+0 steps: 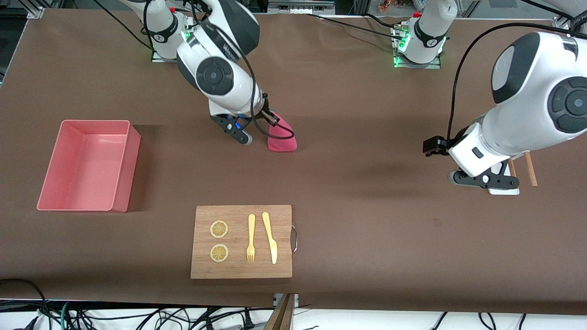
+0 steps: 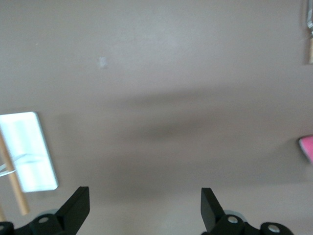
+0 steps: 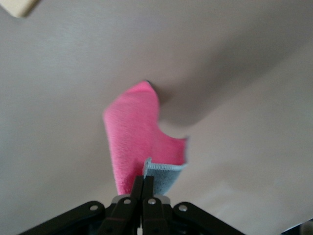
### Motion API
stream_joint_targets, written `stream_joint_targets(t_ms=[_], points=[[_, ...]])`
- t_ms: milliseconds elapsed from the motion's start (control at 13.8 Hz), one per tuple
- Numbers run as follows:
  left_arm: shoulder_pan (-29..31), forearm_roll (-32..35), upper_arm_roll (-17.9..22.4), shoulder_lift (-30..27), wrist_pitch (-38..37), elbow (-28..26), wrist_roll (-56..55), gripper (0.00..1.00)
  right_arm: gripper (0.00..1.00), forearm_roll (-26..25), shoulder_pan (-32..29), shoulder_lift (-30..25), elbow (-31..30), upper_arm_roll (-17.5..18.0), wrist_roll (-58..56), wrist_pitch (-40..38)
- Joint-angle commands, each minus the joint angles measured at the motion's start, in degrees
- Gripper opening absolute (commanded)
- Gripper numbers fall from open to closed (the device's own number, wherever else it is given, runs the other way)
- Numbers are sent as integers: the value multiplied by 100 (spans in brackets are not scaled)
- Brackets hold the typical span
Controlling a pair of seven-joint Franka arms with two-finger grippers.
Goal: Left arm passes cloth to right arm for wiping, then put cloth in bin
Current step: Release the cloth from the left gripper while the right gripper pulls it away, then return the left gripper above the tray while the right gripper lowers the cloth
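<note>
On the brown surface (image 1: 348,137), seen from the front, the right arm (image 1: 215,68) reaches down toward the middle, and its end effector (image 1: 259,120) holds the pink cloth (image 1: 282,137) by one edge. The cloth hangs down with its lower end clear of the surface. The pink bin (image 1: 117,169) sits toward the right arm's end of the surface, well apart from the cloth. A wooden board (image 1: 243,266) lies nearer the camera than the cloth, carrying two lemon slices (image 1: 219,229), a yellow fork (image 1: 251,238) and a yellow knife (image 1: 270,237). The left arm (image 1: 527,110) waits at its own end, its end effector (image 1: 486,181) high over a small white tray (image 1: 504,191), with wooden sticks (image 1: 530,169) just beside it.

In the left wrist view, the left end effector (image 2: 145,208) stands wide open with nothing between its fingers (image 2: 76,205). Bare surface (image 2: 171,73) fills most of the picture, the white tray (image 2: 27,152) and a stick (image 2: 14,181) lie at one side, and a sliver of the cloth (image 2: 306,147) shows at the edge.

In the right wrist view, the right end effector (image 3: 142,188) is pinched closed on a corner of the cloth (image 3: 134,137), where the grey reverse (image 3: 164,176) folds out beside the pink face
</note>
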Motion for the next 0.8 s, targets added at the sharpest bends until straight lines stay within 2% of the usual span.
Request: stream_joint_targets(t_ms=[0, 218, 508, 653, 725], points=[[-38, 236, -12, -68, -199, 373, 169, 100, 0, -56, -235, 176, -392, -62, -465, 434], [6, 262, -12, -41, -199, 454, 169, 100, 0, -258, -244, 431, -437, -615, -1237, 505], [15, 323, 32, -189, -138, 200, 117, 100, 0, -276, -401, 511, -762, -1502, -2906, 761], [311, 192, -29, -715, 343, -597, 133, 100, 0, -276, -489, 467, -771, -1959, -3837, 603], [461, -26, -30, -1109, 720, -1184, 90, 100, 0, -276, -507, 450, -771, -2257, -4407, 454]])
